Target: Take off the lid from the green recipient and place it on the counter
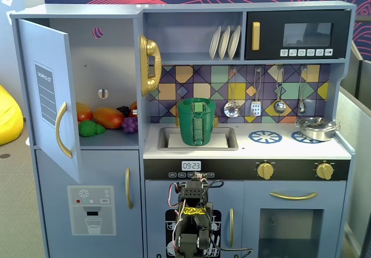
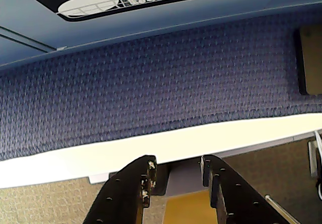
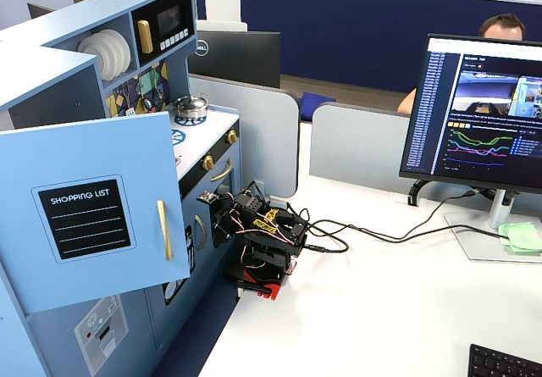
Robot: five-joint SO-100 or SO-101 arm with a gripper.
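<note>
The green recipient [image 1: 197, 124] stands upright in the recessed sink of the white counter [image 1: 249, 148] of the blue toy kitchen. The lid [image 1: 197, 102] sits on top of it, its lighter green strap across the top. My arm [image 1: 191, 217] is folded low in front of the kitchen's lower doors, well below the counter and far from the pot. In the wrist view my gripper [image 2: 178, 163] points down at the blue mat and white table edge, open and empty. In a fixed view the open fridge door [image 3: 93, 207] hides the pot; the arm [image 3: 258, 237] sits folded on the desk.
A silver pan [image 1: 316, 129] sits on the right burner and also shows in a fixed view [image 3: 190, 106]. The fridge door [image 1: 49, 95] stands open at the left with toy food [image 1: 104, 119] inside. Cables [image 3: 364, 229] and a monitor [image 3: 478, 114] are on the desk.
</note>
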